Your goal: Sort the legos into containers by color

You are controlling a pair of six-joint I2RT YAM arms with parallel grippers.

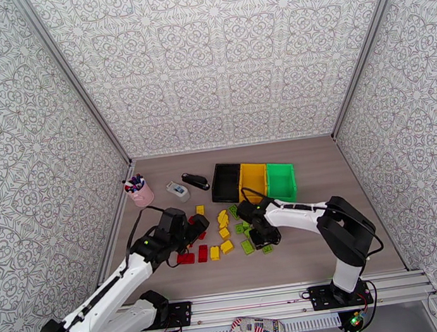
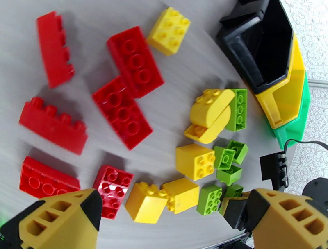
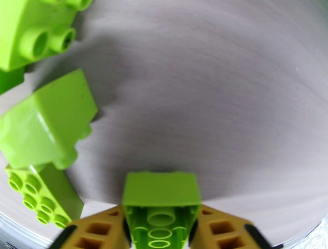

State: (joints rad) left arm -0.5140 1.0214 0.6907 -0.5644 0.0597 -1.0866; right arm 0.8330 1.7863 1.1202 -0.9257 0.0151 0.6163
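In the right wrist view, the right gripper (image 3: 160, 231) is clamped on a lime green brick (image 3: 160, 192) at the bottom centre of the frame. Its yellow fingers (image 3: 102, 231) press the brick's 2 sides, and the brick's hollow underside faces the camera. Whether the brick is clear of the grey table (image 3: 213, 82) I cannot tell. Other green bricks (image 3: 47, 123) lie along the left edge of that frame, apart from the held one. In the top view this gripper sits low, just right of centre, below the 3 containers. These are the black bin (image 1: 226, 183), yellow bin (image 1: 252, 181) and green bin (image 1: 281, 181), which touch side by side in a row at mid-frame. The left gripper (image 1: 195, 228) hangs left of centre above the red bricks (image 1: 185, 258). In the left wrist view its fingers (image 2: 61, 219) stand wide apart at the 2 bottom corners, holding nothing. In that view 6 red bricks spread over the left half, and yellow bricks (image 2: 196, 161) lie in the middle. The bins are at the upper right. A pink pen cup (image 1: 140, 192), a white box (image 1: 177, 191) and a black stapler (image 1: 196, 181) stand left of the bins.
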